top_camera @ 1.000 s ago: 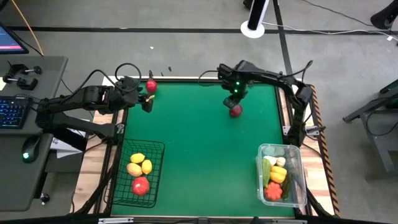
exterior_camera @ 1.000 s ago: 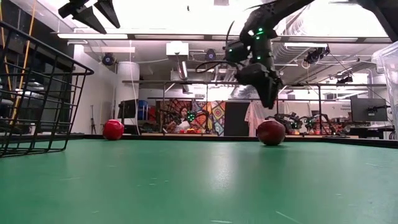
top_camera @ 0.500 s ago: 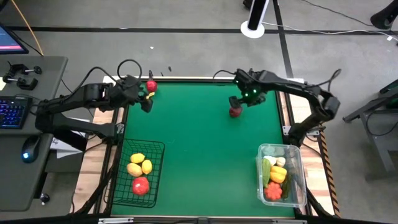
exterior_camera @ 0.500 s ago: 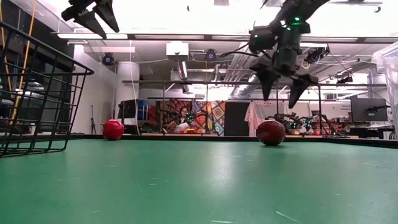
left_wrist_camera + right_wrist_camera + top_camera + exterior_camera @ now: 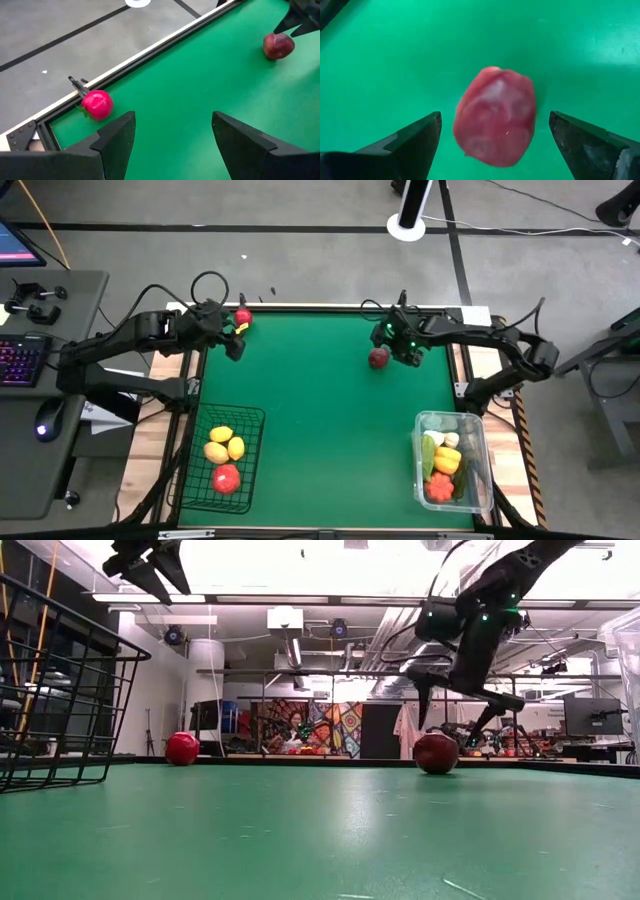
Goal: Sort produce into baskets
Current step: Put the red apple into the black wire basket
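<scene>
Two grippers are spread open: the right gripper [image 5: 495,145] is around a dark red fruit [image 5: 495,122] without touching; the left gripper [image 5: 172,140] hovers near a pink-red fruit [image 5: 97,104]

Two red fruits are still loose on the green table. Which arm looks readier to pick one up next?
The right. Its gripper is open with the dark red fruit between its fingers. The left gripper, also open, hangs above the table, off from the bright red fruit.
</scene>
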`<state>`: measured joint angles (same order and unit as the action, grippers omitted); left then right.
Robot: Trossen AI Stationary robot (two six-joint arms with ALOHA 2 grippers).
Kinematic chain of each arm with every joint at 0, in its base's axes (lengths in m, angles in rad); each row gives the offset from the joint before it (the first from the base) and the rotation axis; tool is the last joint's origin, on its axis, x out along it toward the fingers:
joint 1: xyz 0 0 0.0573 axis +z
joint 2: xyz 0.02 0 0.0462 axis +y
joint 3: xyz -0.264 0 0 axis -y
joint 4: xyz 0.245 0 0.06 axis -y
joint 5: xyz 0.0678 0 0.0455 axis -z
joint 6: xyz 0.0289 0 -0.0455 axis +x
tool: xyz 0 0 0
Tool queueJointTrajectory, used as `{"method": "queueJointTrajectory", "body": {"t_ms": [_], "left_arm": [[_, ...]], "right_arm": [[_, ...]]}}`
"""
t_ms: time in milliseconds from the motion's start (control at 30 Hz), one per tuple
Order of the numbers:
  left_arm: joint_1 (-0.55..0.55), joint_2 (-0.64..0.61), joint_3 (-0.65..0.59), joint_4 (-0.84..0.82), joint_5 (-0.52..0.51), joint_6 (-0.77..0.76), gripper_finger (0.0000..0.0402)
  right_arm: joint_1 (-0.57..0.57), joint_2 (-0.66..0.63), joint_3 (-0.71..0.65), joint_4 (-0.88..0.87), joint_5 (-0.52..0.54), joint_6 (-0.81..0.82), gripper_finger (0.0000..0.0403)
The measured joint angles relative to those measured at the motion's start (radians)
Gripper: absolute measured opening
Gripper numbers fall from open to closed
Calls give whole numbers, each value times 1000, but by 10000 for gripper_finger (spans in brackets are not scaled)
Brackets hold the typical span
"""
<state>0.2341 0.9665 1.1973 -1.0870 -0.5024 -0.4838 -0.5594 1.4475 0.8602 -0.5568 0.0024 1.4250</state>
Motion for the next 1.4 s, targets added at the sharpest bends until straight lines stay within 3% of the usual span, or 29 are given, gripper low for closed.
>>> {"method": "queueJointTrajectory", "body": {"t_ms": [700, 800, 933, 1100, 1267, 1400], "left_arm": [[2, 0, 0, 0, -17, 77, 251], [2, 0, 0, 1, -31, 81, 251], [2, 0, 0, 1, -31, 107, 251], [2, 0, 0, 3, -32, 142, 251], [2, 0, 0, 10, -32, 147, 251], [2, 0, 0, 10, -30, 84, 251]], "right_arm": [[13, 150, 0, 120, 28, 37, 360], [13, 150, 15, 104, 24, 37, 343], [34, 149, 73, 62, -8, 21, 281], [77, 137, 214, -30, -13, -84, 194], [104, 135, 397, -172, -7, -267, 193], [143, 135, 560, -296, -4, -519, 198]]}}
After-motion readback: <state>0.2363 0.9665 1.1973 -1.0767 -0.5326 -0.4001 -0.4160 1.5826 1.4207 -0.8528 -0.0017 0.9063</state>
